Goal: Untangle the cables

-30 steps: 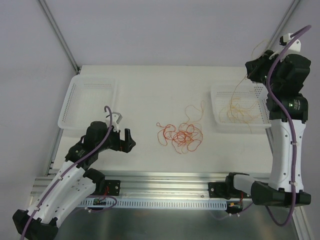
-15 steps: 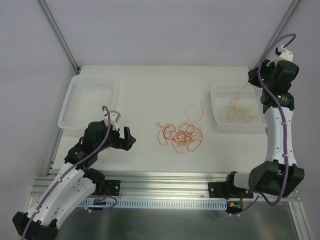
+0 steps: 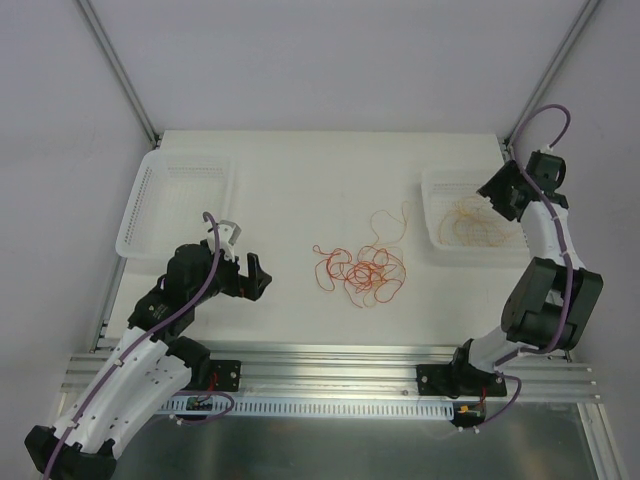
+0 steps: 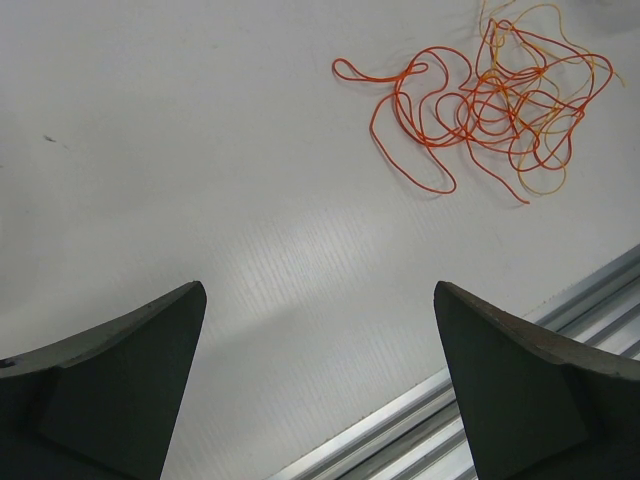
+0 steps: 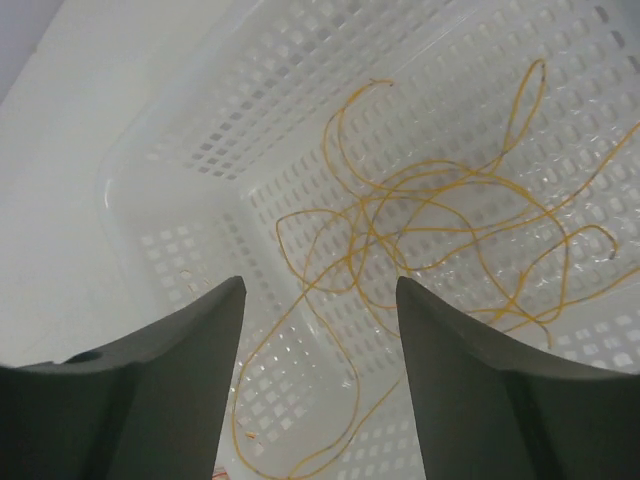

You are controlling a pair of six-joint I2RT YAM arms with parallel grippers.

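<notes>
Overhead, the right gripper [image 5: 318,292] hung with its two fingers parted and nothing between them, poised just above the right basket [image 5: 190,140]. Below it, inside that white perforated basket, lay a loose heap of yellow-orange strands [image 5: 440,235], looping over one another across the floor of the basket, with one end trailing toward the near wall. From the top camera the same gripper [image 3: 497,190] sat over the basket's far right corner, and the strands [image 3: 475,225] filled the middle of the basket [image 3: 432,215].

The left gripper [image 4: 317,295] stood spread fully wide, also holding nothing, low over bare table [image 4: 200,150]. The tangle of cables [image 4: 490,100] lay well apart from it, ahead and to its right: mostly red-orange curls with paler yellow-orange ones woven in. In the top view that tangle [image 3: 362,272] rested near the middle of the table, between the two arms, with a single pale strand [image 3: 392,222] just beyond it. A second white basket [image 3: 175,205] sat at the far left, beyond the left gripper [image 3: 258,278].
</notes>
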